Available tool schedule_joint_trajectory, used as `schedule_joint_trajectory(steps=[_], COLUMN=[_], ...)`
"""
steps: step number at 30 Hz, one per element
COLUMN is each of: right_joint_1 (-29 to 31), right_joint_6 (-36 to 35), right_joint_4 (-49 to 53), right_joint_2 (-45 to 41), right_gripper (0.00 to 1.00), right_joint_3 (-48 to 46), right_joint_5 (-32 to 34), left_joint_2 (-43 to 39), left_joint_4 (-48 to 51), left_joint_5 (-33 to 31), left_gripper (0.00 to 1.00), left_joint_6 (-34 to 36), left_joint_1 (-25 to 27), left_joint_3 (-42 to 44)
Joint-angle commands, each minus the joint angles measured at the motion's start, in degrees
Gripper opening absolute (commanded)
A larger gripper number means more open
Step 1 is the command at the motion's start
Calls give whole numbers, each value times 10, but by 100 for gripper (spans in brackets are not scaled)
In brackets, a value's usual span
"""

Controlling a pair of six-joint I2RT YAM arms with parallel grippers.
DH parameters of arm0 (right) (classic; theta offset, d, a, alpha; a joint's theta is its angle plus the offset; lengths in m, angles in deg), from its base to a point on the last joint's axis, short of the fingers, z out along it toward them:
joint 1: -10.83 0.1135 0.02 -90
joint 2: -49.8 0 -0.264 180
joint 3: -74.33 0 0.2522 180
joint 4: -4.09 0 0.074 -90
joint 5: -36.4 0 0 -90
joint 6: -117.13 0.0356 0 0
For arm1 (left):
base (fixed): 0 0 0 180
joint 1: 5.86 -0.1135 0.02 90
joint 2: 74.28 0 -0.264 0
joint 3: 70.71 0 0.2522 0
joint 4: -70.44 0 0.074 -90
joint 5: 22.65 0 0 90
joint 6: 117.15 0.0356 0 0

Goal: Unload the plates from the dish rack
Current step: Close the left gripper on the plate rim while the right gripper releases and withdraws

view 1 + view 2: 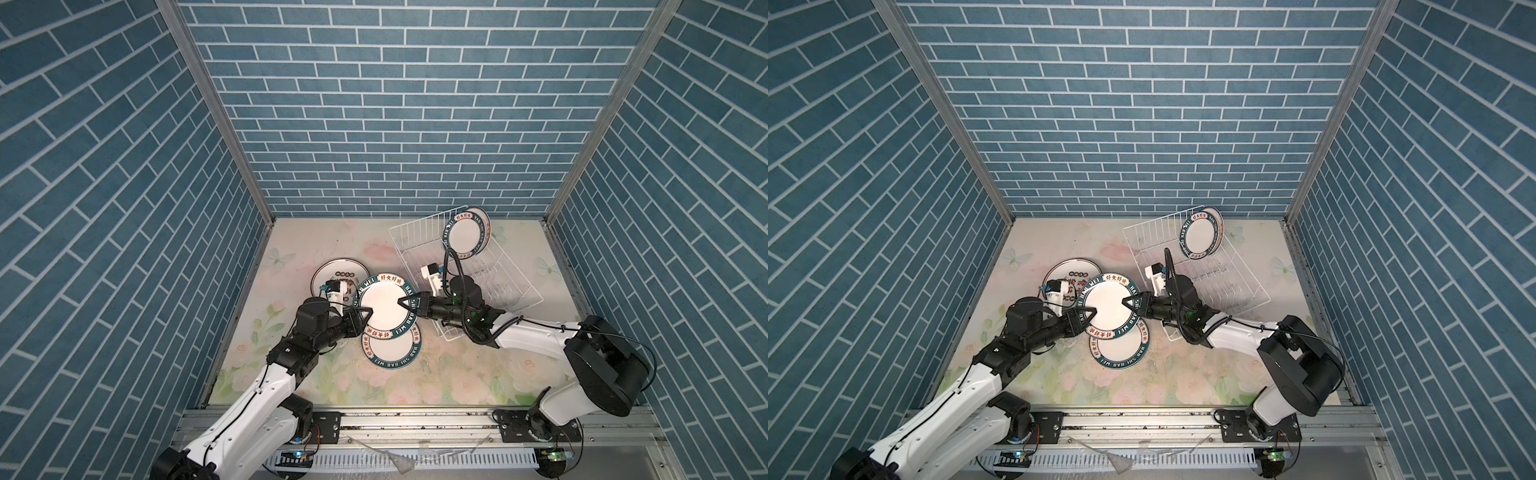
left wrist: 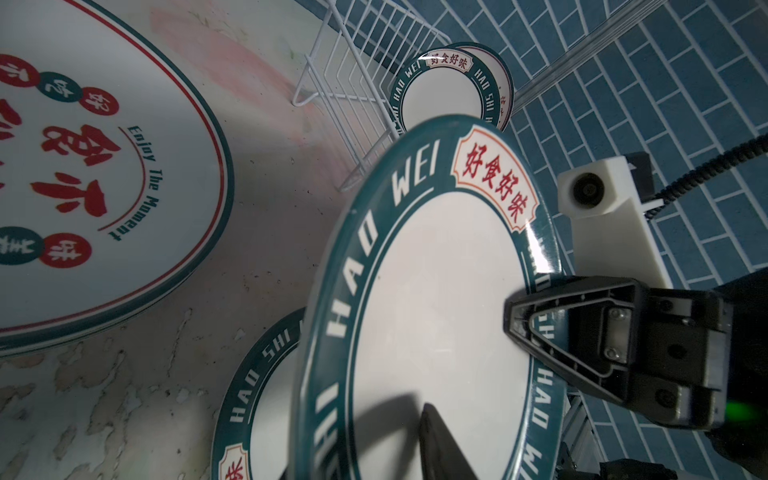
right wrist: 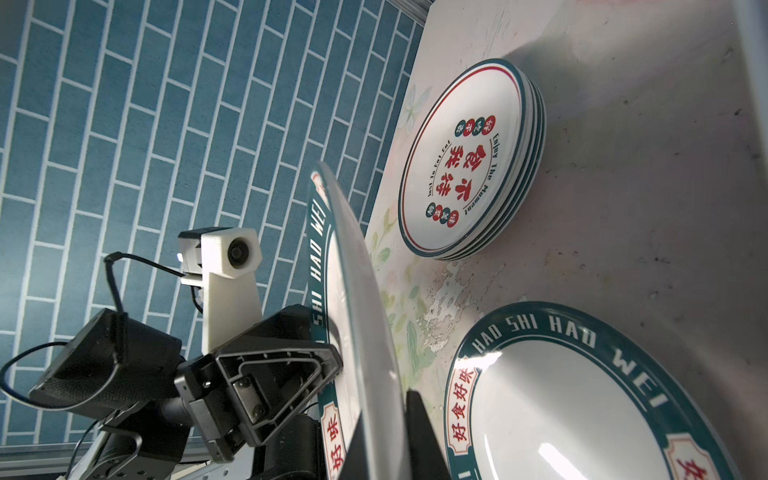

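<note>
Plates with red characters (image 1: 332, 272), seemingly four, are stacked at the left of the floral counter (image 1: 457, 374). One green-rimmed plate (image 1: 384, 309) is held face up, roughly level, over a second plate (image 1: 392, 349) lying flat. Its left rim is straddled by the left jaws, grip unclear, and its right rim is clenched by the right jaws. Two more plates (image 1: 465, 237) lean on edge in the dish rack (image 1: 415, 245), right, between blue brick walls (image 1: 374, 104).

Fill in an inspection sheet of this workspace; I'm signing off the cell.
Surface: floral mat.
Job's things: held plate mid-air; two plates in the dish rack; red-lettered stack and one green-rimmed plate on the mat.
Clutter: nothing seen.
Hands: right hand shut on the held plate's rim; left hand straddles the opposite rim, grip unclear.
Cables: black cable loops above the right arm.
Surroundings: blue brick walls.
</note>
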Motion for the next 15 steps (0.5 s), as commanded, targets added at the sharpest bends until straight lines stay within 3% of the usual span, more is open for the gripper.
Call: schedule_joint_trajectory(steps=[1, 7, 15], right_joint_1=[16, 17, 16], right_joint_6=[-6, -32, -66], right_joint_4=[-20, 21, 73], right_joint_2=[10, 5, -8], right_gripper=[11, 29, 37], right_joint_3=[43, 61, 77], right_joint_5=[-26, -26, -18], left_joint_2=[11, 16, 10], left_joint_4=[-17, -17, -12], left_joint_5=[29, 38, 48], left_gripper=[29, 16, 4], left_joint_6=[33, 37, 39], left_joint_1=[7, 2, -9], left_joint_3=[2, 1, 3])
